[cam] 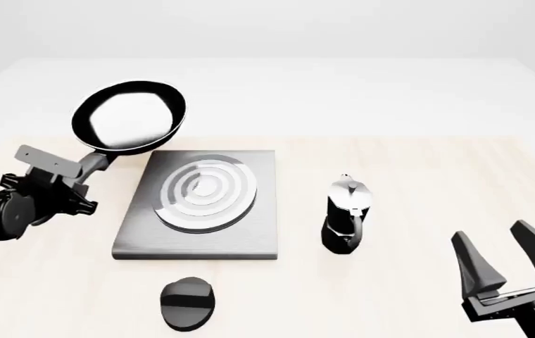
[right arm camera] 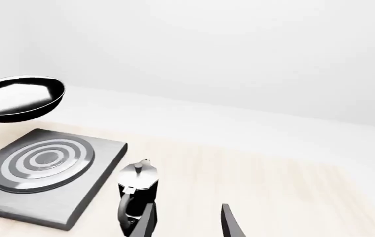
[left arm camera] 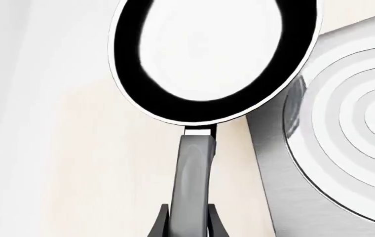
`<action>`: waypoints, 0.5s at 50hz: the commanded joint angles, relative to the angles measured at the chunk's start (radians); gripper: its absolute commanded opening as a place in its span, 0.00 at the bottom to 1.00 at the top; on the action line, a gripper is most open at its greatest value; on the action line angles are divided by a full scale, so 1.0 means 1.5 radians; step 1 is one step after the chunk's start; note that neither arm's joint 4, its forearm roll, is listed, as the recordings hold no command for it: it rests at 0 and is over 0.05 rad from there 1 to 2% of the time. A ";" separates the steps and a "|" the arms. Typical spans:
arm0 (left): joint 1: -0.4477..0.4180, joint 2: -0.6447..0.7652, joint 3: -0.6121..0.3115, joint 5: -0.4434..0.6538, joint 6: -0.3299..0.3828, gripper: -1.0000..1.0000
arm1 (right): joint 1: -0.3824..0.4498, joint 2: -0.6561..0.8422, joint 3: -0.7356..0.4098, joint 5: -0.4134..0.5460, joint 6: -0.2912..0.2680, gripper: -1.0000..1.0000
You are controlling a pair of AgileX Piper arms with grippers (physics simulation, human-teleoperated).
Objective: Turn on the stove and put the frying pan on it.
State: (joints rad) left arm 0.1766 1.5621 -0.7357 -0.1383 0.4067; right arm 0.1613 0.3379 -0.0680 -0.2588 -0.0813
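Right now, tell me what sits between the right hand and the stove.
The moka pot stands between the right hand and the stove, clearest in the front view; bare table otherwise.

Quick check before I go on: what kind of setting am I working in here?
Likely a simulated kitchen tabletop: a stove with burner rings, a frying pan held by the left pincer, and a moka pot on pale wood.

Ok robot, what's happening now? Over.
Left tool shut on frying pan handle, pan lifted beside stove. Right tool open, idle. Burner rings bare.
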 commanded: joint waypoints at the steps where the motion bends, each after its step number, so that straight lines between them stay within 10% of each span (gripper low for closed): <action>1: -0.069 -0.104 0.071 -0.005 0.004 0.00 | 0.000 -0.011 0.004 0.003 0.008 1.00; 25: -0.193 -0.218 0.179 0.003 -0.013 0.00 | -0.003 -0.029 0.007 0.015 0.016 1.00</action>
State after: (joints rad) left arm -0.0418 1.3160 -0.5110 -0.1260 0.3792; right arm 0.1578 0.3037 -0.0600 -0.2419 -0.0610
